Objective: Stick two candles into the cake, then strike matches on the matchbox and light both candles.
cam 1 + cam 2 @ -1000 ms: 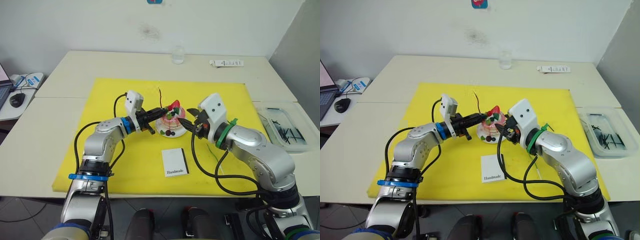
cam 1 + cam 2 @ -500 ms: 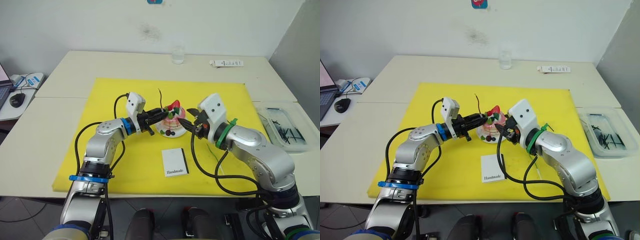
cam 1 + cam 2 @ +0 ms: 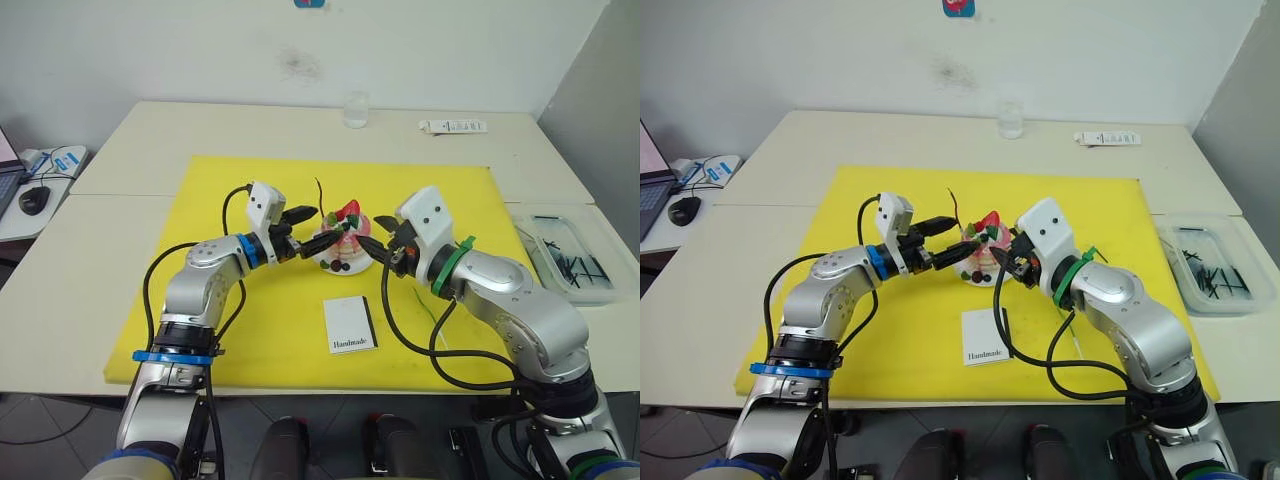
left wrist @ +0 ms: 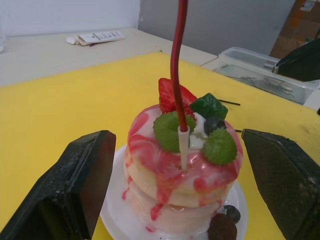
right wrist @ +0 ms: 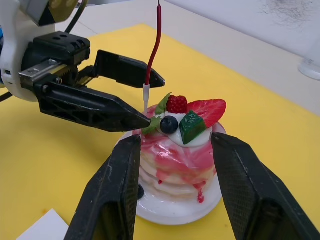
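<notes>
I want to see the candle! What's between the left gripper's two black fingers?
The dark red candle, standing in the small pink layered cake. The left gripper's open fingers don't touch it, as the left wrist view shows.

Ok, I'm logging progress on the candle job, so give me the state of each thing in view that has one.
Red candle: standing upright in the cake, unlit, not held.
Cake: on its white plate, in front of the right hand's fingertips.
Left hand: open, fingers either side of the candle.
Right hand: part open beside the cake.
Matchbox: lying flat on the yellow mat, untouched.
Green candle: lying on the mat by the right arm.
</notes>
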`<state>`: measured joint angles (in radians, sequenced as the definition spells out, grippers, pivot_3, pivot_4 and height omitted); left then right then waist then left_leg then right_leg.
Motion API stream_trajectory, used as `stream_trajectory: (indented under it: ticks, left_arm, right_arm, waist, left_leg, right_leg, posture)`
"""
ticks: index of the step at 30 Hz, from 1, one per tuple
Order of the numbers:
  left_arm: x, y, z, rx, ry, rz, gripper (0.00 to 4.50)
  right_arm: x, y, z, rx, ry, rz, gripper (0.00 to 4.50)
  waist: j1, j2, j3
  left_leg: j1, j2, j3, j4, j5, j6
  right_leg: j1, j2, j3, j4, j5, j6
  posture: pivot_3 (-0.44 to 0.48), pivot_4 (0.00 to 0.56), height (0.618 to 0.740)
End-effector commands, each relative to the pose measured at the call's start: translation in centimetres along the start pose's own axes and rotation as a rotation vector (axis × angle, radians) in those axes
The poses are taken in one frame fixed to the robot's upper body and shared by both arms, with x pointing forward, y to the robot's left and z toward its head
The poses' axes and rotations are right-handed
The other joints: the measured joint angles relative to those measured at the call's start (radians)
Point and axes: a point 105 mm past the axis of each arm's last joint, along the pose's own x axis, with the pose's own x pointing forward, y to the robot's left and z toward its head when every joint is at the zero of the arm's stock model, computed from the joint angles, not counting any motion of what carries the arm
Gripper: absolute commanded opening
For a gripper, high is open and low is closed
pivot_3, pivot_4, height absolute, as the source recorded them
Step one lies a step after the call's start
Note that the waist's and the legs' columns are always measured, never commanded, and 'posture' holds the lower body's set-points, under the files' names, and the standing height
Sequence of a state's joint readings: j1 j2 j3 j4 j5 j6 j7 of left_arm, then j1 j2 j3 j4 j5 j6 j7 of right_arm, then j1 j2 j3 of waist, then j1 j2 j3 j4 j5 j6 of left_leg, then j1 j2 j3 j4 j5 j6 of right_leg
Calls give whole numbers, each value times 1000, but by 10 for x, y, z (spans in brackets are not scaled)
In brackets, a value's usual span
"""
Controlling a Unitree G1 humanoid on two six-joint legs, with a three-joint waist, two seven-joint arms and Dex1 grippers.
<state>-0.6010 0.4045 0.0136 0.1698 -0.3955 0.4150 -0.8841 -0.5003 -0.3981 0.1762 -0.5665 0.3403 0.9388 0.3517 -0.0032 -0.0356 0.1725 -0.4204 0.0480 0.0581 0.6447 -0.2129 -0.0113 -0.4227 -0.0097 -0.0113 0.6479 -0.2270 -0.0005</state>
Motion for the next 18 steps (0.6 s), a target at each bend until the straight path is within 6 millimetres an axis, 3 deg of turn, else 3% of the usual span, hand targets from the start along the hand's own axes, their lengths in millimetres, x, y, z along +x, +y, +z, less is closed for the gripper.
stream_trajectory:
  ticks: [1, 6, 10, 18]
  left_arm:
    - [-17, -4, 15, 45, -19, -9, 4483]
    - [-44, -19, 17, 48, 46, -58, 4483]
    - [-59, -44, 15, 28, 94, -153, 4483]
    - [-60, -101, 28, 182, 84, -375, 4483]
  right_arm:
    - [-7, -4, 8, -18, -40, -10, 2292]
    - [-24, -15, 0, -12, -24, -22, 2292]
    - [-43, -22, -9, 6, -28, -27, 2292]
    - [-85, -13, -48, 51, 28, -8, 2292]
  waist:
    - [-1, 0, 0]
    - [-2, 0, 0]
    - [1, 0, 0]
    - [2, 0, 0]
  left_leg:
    - [0, 0, 0, 0, 0, 0]
    - [0, 1, 0, -1, 0, 0]
    - [0, 0, 0, -1, 0, 0]
    - [1, -1, 0, 0, 0, 0]
  right_leg:
    - [0, 0, 0, 0, 0, 0]
    - [0, 0, 0, 0, 0, 0]
    - [0, -1, 0, -1, 0, 0]
    - [1, -7, 0, -1, -1, -1]
  posture:
    - [0, 150, 740]
    - [0, 150, 740]
    - [0, 150, 740]
    - [0, 150, 740]
